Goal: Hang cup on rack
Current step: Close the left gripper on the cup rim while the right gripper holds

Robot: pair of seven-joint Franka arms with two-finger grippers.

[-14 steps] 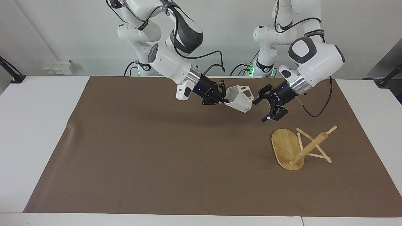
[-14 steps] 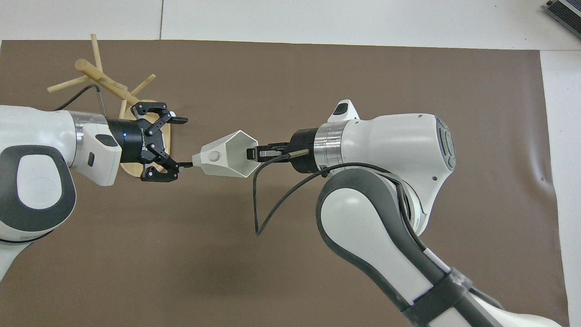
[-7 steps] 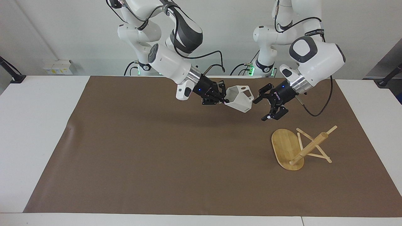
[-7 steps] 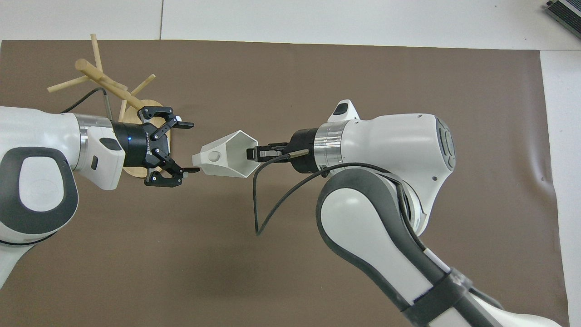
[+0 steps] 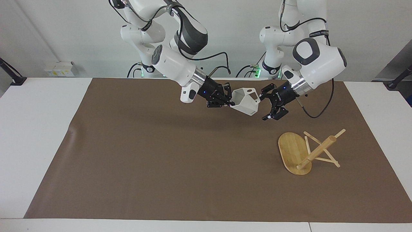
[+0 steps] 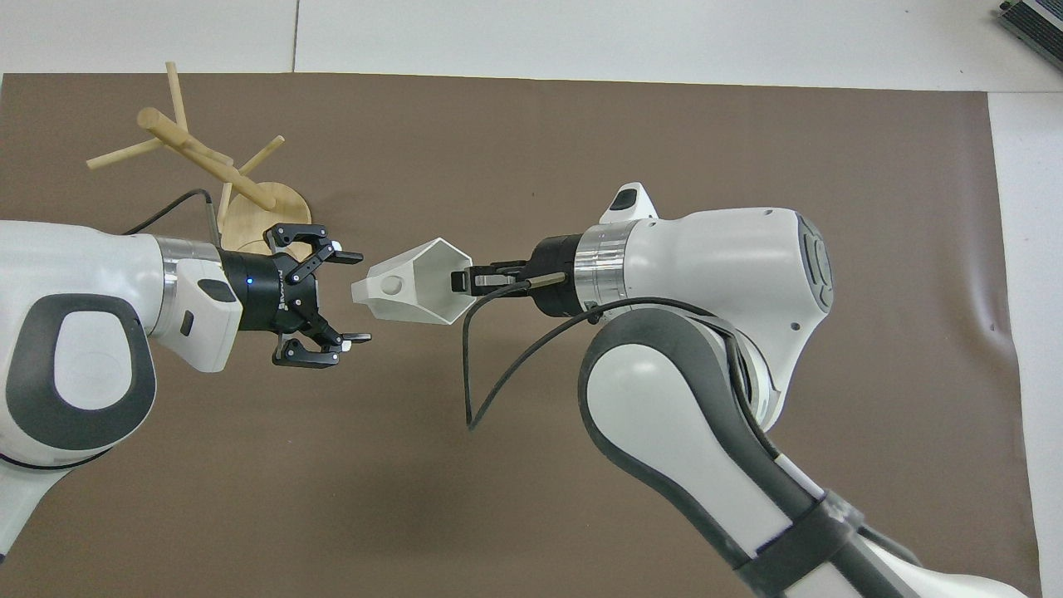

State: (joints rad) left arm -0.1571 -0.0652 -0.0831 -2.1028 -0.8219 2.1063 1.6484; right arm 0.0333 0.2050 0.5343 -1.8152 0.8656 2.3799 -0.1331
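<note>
A: Where is the cup [image 5: 245, 101] at this moment?

B: I see it in the air above the brown mat [image 5: 161, 161], over the middle part near the robots. My right gripper [image 5: 229, 103] holds it at the rim; its fingertips are pinched on the wall of the cup. The cup lies on its side, and in the overhead view its blocky handle with the round hole points to 9 o'clock.

A: And the left gripper [image 5: 264, 107]?

B: It is just beside the cup, at 9 o'clock from it in the overhead view. Its fingers [image 6: 353, 257] are spread wide, one on each side of the handle end, and I cannot see them touching it.

A: The rack [image 5: 304, 151]?

B: It stands on the mat toward the left arm's end, at about 10 o'clock from the cup in the overhead view. Nothing hangs on its pegs.
</note>
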